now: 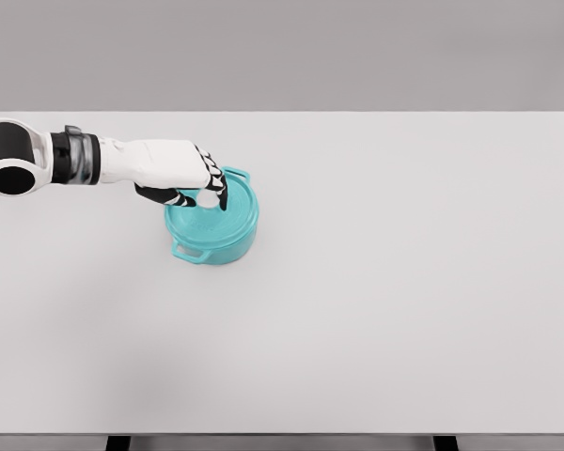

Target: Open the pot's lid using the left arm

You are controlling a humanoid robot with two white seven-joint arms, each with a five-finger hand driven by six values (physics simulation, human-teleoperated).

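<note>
Big white table (404, 310) w/ dark legs, plain grey wall (282, 52) behind, even light.

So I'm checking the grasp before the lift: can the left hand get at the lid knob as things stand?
Probably yes. The left hand is already over the teal pot, fingers curled down around the white knob on the lid. Nothing else on the table blocks it.

text: none readable; labels: none; numbers: none; signs: none
</note>
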